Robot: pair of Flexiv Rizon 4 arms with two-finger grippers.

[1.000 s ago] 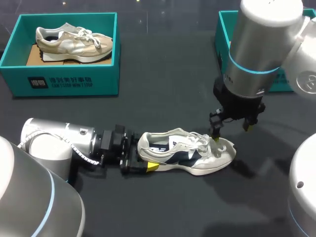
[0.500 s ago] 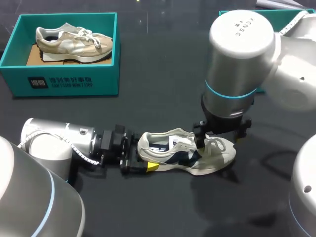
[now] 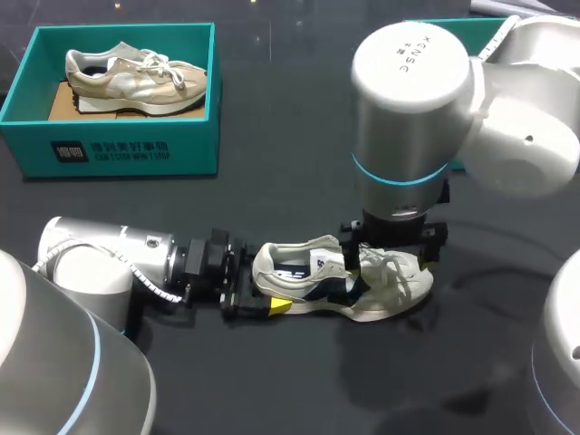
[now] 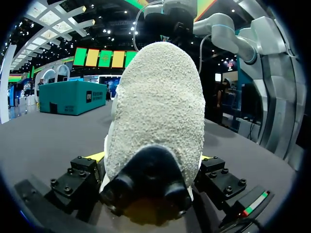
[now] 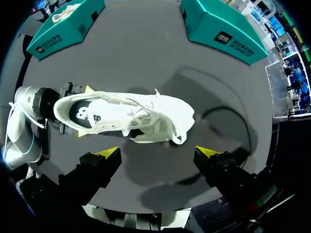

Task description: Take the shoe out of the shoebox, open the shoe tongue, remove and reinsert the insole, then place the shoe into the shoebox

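On the dark bench (image 3: 272,381), a white-and-navy shoe (image 3: 340,285) lies on its sole outside its box, its long axis running across the robot's front: heel toward the left arm, toe toward the right. The left gripper (image 4: 150,160) grasps it low at the heel, one yellow-tipped finger pressed to each side, and steadies it from behind.

The right arm comes in from above, directly over the laces and tongue. Its right gripper (image 5: 158,153) is released, with the fingers spread wide and nothing between them. In the wrist view the shoe's laced middle lies just ahead of the open fingers, and the gap between them lines up roughly along the shoe's length. Whether a tip already brushes the laces cannot be made out from the head view.

By the look of it the tongue is next, and the right arm is the one placed for that, the left being fully taken up with the heel.

A teal shoebox (image 5: 221,29) sits well apart beyond the toe end, partly hidden by the right arm. Another teal box (image 3: 118,149) at the far left holds a beige shoe (image 3: 136,77).
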